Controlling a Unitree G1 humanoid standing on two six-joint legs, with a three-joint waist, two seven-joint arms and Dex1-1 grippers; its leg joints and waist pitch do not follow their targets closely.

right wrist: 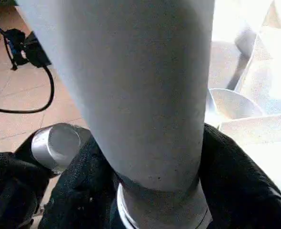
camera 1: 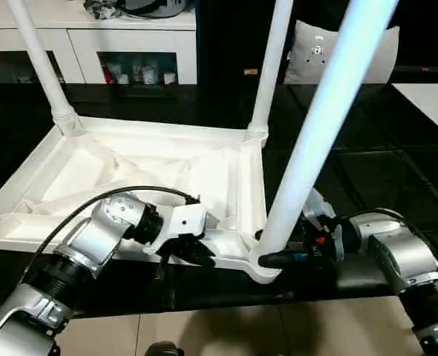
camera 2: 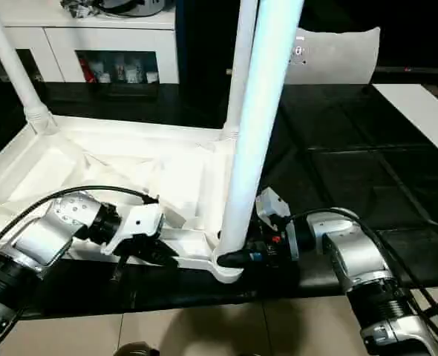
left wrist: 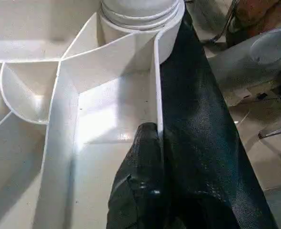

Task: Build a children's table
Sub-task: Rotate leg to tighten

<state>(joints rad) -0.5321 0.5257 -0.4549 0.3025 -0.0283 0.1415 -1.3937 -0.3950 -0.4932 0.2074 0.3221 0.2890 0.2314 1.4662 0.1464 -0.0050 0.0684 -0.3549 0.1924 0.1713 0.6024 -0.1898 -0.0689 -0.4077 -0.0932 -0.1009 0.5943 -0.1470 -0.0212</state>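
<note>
Tabletop (camera 1: 130, 174) lies upside down on the dark table (camera 1: 367, 178). Three legs stand in corner sockets; fourth unseen. Left gripper (camera 1: 193, 252) pinches the near rim; right gripper (right wrist: 150, 191) brackets the near leg (camera 1: 315, 141), still seating.

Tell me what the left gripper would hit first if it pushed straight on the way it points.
Probably the near-right leg seated in its corner socket. The left gripper, fingers pinching the tabletop rim wall, points along that rim toward the socket; depth is unclear.
</note>
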